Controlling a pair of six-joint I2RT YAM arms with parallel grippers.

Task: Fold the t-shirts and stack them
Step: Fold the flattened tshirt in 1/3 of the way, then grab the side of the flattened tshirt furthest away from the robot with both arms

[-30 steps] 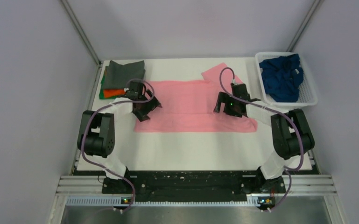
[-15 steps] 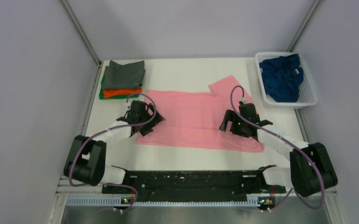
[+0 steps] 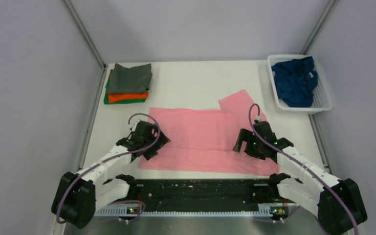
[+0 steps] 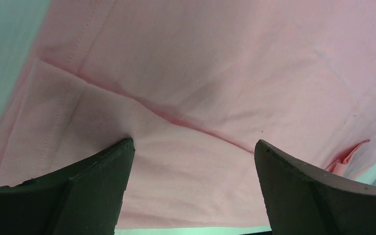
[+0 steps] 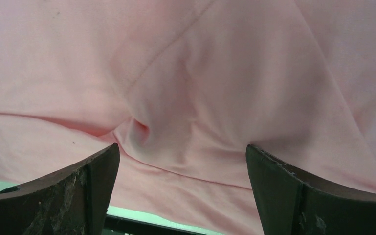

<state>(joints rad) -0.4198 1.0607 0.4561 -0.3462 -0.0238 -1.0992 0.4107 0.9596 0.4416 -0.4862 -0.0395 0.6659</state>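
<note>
Pink t-shirt is laid flat, well apart from the white basket and nearer the arm bases than it. Its long axis is run sideways, one end on the basket side, the other away from it. Left gripper is set on the end far from the basket, right gripper on the basket-side end, just below the sleeve that is pointed away from the arm bases. Each arm is thus nearest its own end. Both claws are spread wide, nothing clamped. In the wrist views the fingers are seen apart with pink cloth under them and a soft ridge gathered between. Tips look pressed onto the cloth, but contact cannot be fully confirmed. The shirt's near hem lies on the base side of both claws, so a paired pinch there is judged the next need. Navy t-shirt is heaped in the basket; folded stack is kept far from the basket, across the table — grey on top.
</note>
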